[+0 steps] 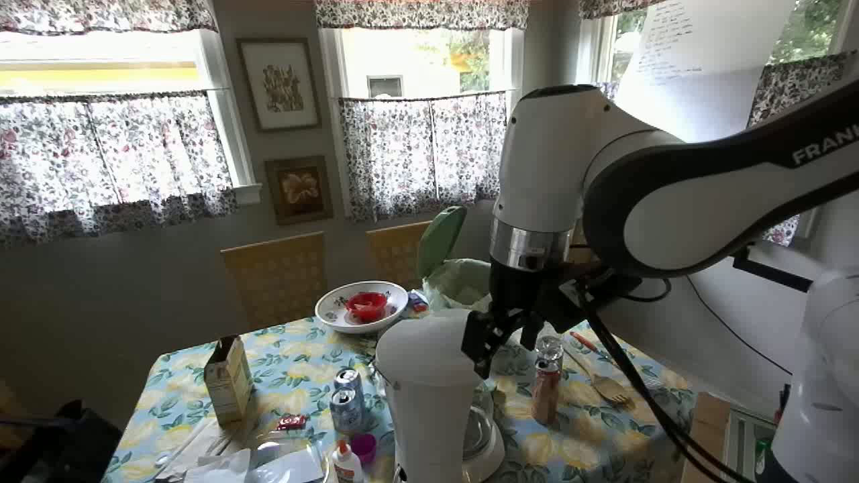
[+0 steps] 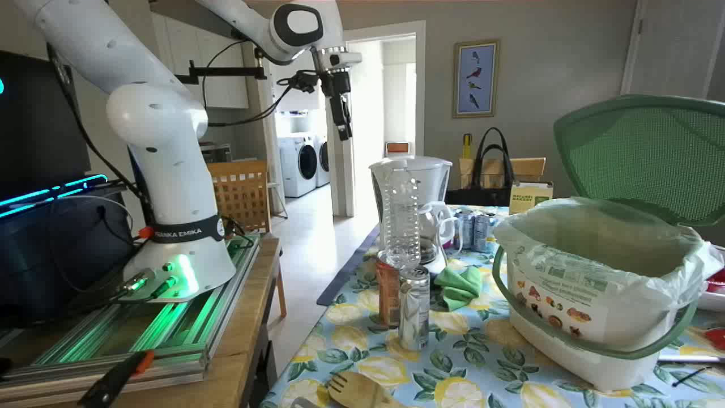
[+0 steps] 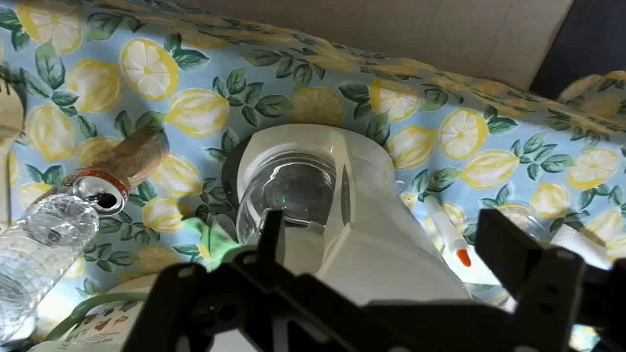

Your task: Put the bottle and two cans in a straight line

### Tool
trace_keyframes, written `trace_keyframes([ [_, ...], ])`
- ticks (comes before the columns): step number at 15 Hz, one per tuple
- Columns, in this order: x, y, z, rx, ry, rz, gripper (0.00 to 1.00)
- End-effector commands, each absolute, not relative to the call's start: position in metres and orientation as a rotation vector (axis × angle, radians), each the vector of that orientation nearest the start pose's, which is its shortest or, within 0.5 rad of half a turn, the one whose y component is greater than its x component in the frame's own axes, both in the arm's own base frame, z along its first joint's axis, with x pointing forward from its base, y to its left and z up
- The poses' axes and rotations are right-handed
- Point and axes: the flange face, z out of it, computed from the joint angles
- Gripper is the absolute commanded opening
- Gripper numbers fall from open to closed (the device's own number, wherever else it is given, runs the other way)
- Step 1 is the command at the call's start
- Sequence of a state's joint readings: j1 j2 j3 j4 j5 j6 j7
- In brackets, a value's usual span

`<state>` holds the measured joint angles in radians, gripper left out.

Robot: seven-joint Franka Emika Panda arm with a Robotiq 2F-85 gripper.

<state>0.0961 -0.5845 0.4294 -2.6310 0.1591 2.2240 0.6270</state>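
Note:
A clear plastic bottle (image 2: 401,215) rises upright above a reddish-brown can (image 2: 388,294) and a silver can (image 2: 414,311). Its base is level with their tops and seems to rest on them; I cannot tell on which. In an exterior view the reddish can (image 1: 546,396) hides the silver one. The wrist view shows the reddish can's open top (image 3: 100,193) and the bottle (image 3: 41,259) at the left edge. Two bluish cans (image 1: 347,402) stand together across the coffee maker. My gripper (image 3: 381,220) is open and empty, above the coffee maker.
The tall white coffee maker (image 1: 426,376) stands under the gripper. A bin with a green lid (image 2: 589,340) and a green cloth (image 2: 460,288) are beside the cans. A wooden fork (image 1: 609,389), a snack box (image 1: 228,382), a bowl (image 1: 335,322) and a glue bottle (image 1: 345,463) lie around.

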Motion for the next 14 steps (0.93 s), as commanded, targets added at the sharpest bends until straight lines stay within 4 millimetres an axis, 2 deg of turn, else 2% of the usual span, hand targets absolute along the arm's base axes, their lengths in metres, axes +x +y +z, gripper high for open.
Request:
trace_keyframes([
  [1,0.332,0.196,0.43,-3.118,0.373,-0.272,1.0],
  [7,0.332,0.196,0.43,-3.118,0.373,-0.272,1.0],
  [9,0.338,0.186,0.43,-3.122,0.483,-0.284,1.0],
  [14,0.352,0.147,0.437,-3.035,0.702,-0.343,1.0],
])
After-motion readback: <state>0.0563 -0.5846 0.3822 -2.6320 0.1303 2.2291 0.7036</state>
